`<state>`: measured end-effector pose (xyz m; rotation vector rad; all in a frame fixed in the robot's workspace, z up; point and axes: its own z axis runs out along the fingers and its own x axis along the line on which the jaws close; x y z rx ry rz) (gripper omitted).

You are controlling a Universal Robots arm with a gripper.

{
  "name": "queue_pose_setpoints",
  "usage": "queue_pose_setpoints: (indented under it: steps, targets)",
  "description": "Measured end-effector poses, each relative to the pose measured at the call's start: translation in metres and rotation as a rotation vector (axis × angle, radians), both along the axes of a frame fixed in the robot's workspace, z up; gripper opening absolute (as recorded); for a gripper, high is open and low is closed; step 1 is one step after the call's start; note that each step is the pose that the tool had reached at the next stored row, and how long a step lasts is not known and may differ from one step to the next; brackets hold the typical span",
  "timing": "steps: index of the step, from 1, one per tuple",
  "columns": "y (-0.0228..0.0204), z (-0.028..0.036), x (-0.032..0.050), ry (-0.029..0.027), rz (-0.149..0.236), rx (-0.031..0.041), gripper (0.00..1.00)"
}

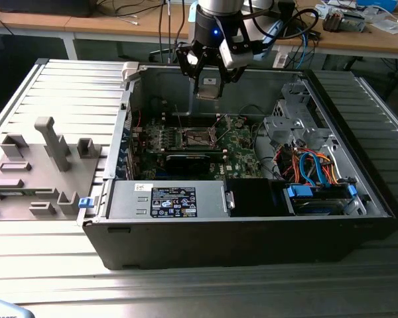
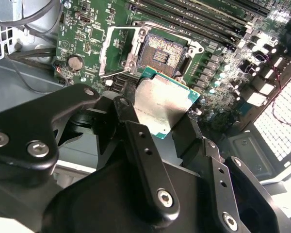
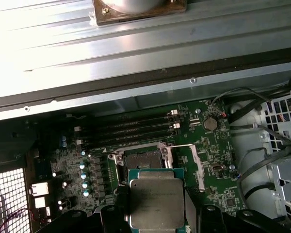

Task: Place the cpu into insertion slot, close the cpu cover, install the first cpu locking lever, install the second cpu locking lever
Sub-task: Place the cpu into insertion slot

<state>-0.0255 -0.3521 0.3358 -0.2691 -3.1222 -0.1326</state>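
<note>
Black robot gripper (image 2: 157, 116) is holding the flat silver-grey square cpu (image 2: 162, 104).
Fingers (image 2: 136, 136) are clamping its edges, hovering above the dark silver-rimmed square insertion slot (image 2: 162, 53).

Black wrist (image 1: 202, 28) with a small blue light (image 1: 215, 31); black linkage fingers (image 2: 145, 160) with silver screws (image 2: 165, 196).

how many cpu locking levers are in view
2. One locking lever stands raised at the exterior view's left of the open insertion slot, the other lever at its right.
</note>
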Motion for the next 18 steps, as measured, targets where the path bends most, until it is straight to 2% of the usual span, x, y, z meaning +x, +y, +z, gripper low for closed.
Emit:
queue_pose_setpoints:
  steps: [18]
  targets:
    - [0.0, -0.0008, 0.0, -0.0001, -0.034, 0.0, 0.55]
